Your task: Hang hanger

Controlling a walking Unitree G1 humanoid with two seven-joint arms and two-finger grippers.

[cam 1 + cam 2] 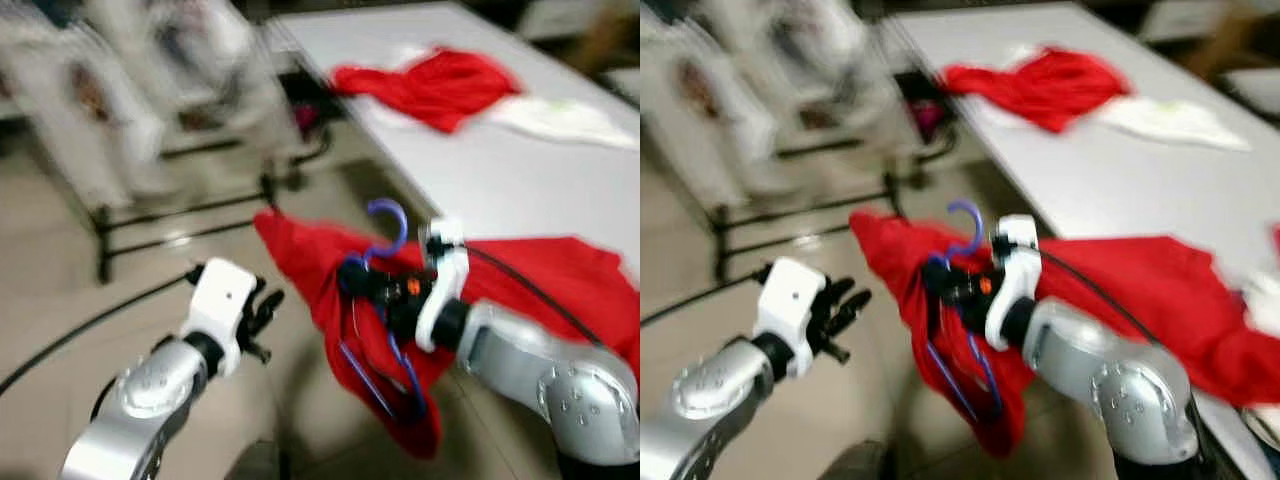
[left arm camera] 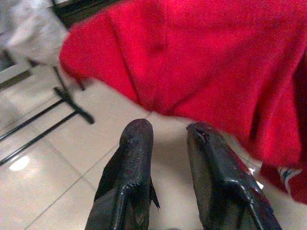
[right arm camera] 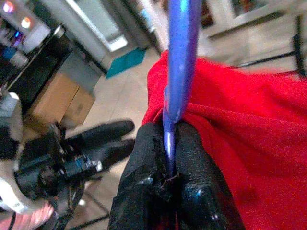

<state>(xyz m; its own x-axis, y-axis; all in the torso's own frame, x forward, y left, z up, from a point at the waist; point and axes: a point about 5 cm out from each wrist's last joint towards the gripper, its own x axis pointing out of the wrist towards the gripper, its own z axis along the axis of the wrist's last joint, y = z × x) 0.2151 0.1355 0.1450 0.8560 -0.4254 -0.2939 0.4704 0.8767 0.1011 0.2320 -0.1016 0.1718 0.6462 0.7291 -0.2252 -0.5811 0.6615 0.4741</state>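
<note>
Beside the white worktop (image 1: pixel 520 170), the right gripper (image 3: pixel 168 167) is clenched on the blue hanger (image 1: pixel 385 300) inside a red shirt (image 1: pixel 340 290). The left gripper (image 2: pixel 168 143) is released nearby.

1. White table (image 1: pixel 520 180), running from the far middle to the right edge.
2. Crumpled red cloth (image 1: pixel 435 85) on the far part of the table; pale cloth (image 1: pixel 565 120) just beside it.
3. Black metal rack (image 1: pixel 180 215) on the left, light garments (image 1: pixel 120 90) hanging from it, blurred.
4. Pale tiled floor (image 1: pixel 60 300), black cable (image 1: pixel 80 330) across it.
5. Cardboard boxes (image 3: pixel 67 103) seen in right wrist view.
</note>
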